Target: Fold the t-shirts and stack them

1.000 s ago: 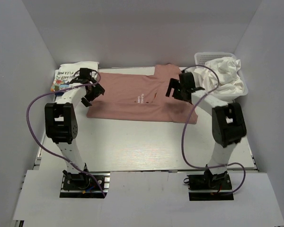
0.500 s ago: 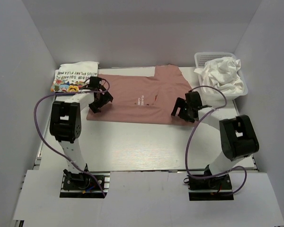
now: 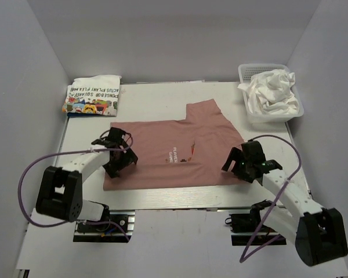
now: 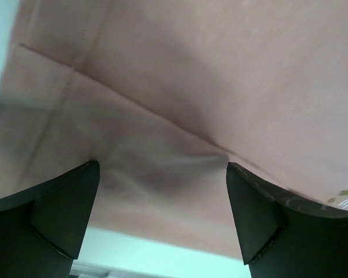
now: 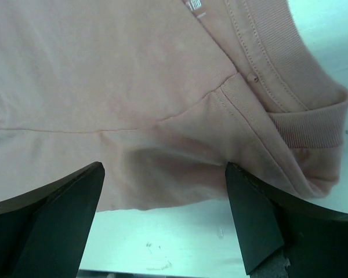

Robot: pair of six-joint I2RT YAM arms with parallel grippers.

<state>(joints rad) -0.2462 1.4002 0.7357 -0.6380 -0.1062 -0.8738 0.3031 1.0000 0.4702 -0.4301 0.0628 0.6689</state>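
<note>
Our left claw (image 4: 161, 174) stood with its jaws wide apart, clamped on nothing, low over the near left part of the pink t-shirt (image 3: 180, 145). In its wrist view a small pucker of cloth lay between the two fingers, and the shirt's near hem ran just below them. Our right claw (image 5: 163, 171) was likewise spread and empty, set over the shirt's near right corner. The ribbed collar sat just to its right, and bare tabletop (image 3: 162, 98) showed on its near side.

Between the two claws the pink t-shirt lay flat on the tabletop, print up. A sleeve jutted out on the far side, beyond the right claw. We judged it spread out and perhaps partly doubled over, but not yet a finished fold, since it was far wider than the folded one.

Well beyond the left claw, in the far left corner, the printed white t-shirt (image 3: 93, 97) lay folded into a neat rectangle. We took that as the start of the stack, with one shirt done.

Well beyond the right claw, the basket (image 3: 246, 70) held crumpled white t-shirts (image 3: 272, 90), not yet taken out. How many were in it we could not tell.

So we reckoned the task was early. The pink shirt had to be folded and laid on the printed one, and the basket's shirts remained.
</note>
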